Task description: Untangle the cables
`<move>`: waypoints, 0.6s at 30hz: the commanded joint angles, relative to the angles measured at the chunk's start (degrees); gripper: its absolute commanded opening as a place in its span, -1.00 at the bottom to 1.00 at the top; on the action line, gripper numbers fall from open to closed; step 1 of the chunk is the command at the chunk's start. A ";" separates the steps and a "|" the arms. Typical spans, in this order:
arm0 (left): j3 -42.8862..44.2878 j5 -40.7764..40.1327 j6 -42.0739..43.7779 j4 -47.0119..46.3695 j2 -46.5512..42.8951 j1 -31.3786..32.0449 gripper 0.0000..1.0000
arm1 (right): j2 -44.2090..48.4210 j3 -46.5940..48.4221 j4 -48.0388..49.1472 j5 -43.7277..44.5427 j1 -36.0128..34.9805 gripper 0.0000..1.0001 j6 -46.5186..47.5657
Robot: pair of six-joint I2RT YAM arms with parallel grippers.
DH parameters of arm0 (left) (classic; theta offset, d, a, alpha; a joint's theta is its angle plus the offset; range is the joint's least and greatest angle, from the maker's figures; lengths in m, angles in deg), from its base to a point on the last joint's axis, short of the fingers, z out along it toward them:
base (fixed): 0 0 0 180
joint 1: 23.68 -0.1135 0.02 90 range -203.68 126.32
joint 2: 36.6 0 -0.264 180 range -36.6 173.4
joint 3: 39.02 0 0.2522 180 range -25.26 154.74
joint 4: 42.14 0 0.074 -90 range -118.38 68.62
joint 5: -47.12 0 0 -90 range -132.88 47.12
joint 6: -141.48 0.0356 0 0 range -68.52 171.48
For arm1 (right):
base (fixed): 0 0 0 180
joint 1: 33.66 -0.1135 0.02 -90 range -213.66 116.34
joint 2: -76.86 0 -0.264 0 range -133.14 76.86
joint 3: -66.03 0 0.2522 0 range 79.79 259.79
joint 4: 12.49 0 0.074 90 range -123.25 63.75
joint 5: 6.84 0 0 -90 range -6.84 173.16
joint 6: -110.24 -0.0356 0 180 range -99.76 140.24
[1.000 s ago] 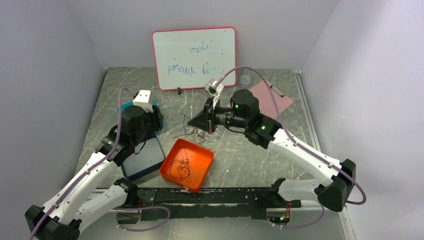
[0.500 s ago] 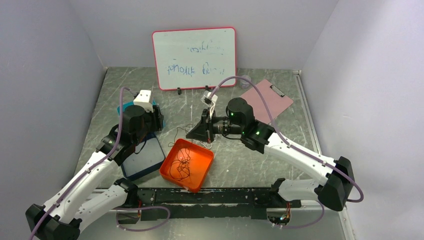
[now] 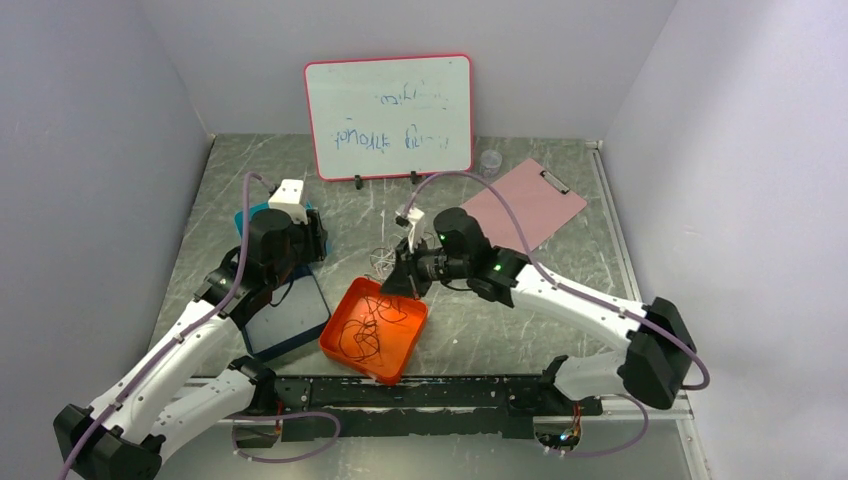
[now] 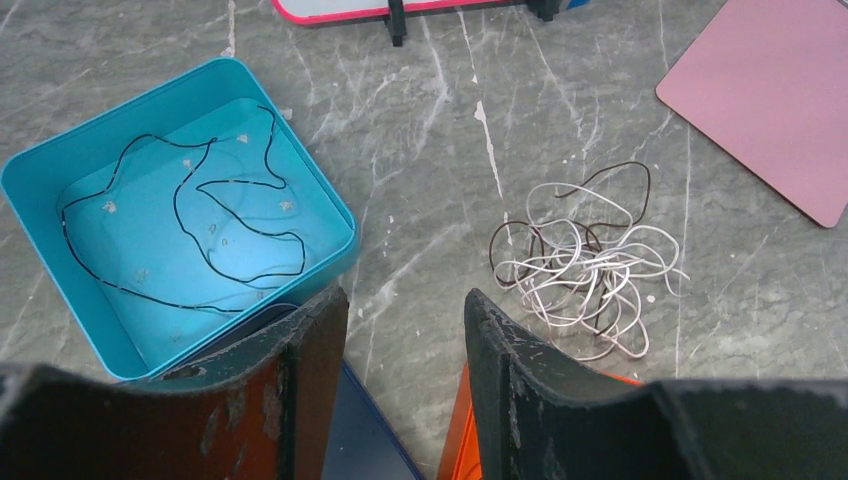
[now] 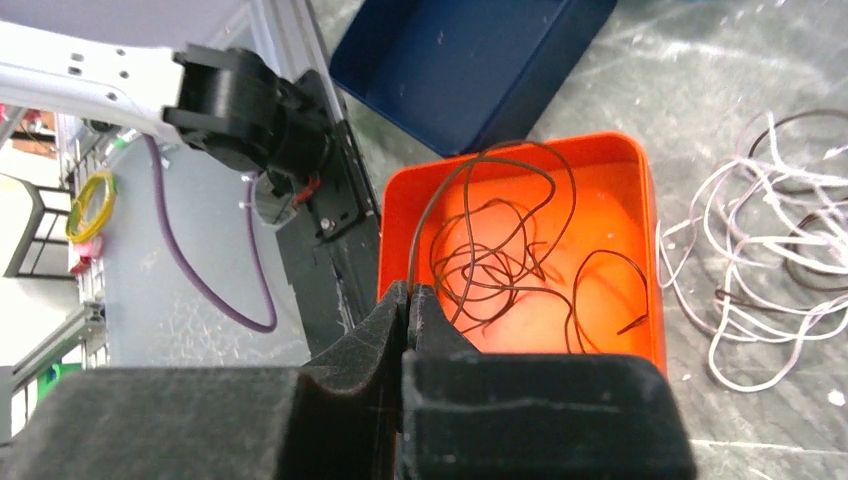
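Jaws on your right gripper [image 5: 408,300] are pressed together on a thin black cable [image 5: 411,255]. From the top view, that gripper hangs over the far edge of the orange tray [image 3: 408,345]. The pinched strand rises from the fingertips, arcs across the tray and drops into the black loops [image 5: 490,270] heaped on the tray floor. You cannot tell from the wrist view where the held strand ends within that heap.

Just beyond the tray's far edge, a tangle [image 4: 585,260] of white and dark cords lies flat on the table, apart from the tray wall and touched by neither gripper.

Your left gripper [image 4: 405,320] is up and to the left of the tray, pointing mostly level, tilted a little down. Its jaws stand apart with nothing between them.

A teal box [image 4: 40,200] sits farther left of the tray, with one black cord [image 4: 230,200] spread in loose curves on its floor. A navy box [image 5: 470,60] lies just beside the tray's left side.
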State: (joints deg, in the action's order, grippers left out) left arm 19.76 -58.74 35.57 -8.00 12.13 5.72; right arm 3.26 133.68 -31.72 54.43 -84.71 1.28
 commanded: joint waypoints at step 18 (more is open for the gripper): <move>-0.05 1.79 0.01 -1.38 -0.04 -1.53 0.04 | -18.55 3.23 -8.82 10.81 -8.48 -1.00 5.63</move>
State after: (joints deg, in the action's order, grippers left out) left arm 19.76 -58.06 35.57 -8.02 12.20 4.96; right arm -13.07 134.84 -41.01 62.14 -92.40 6.65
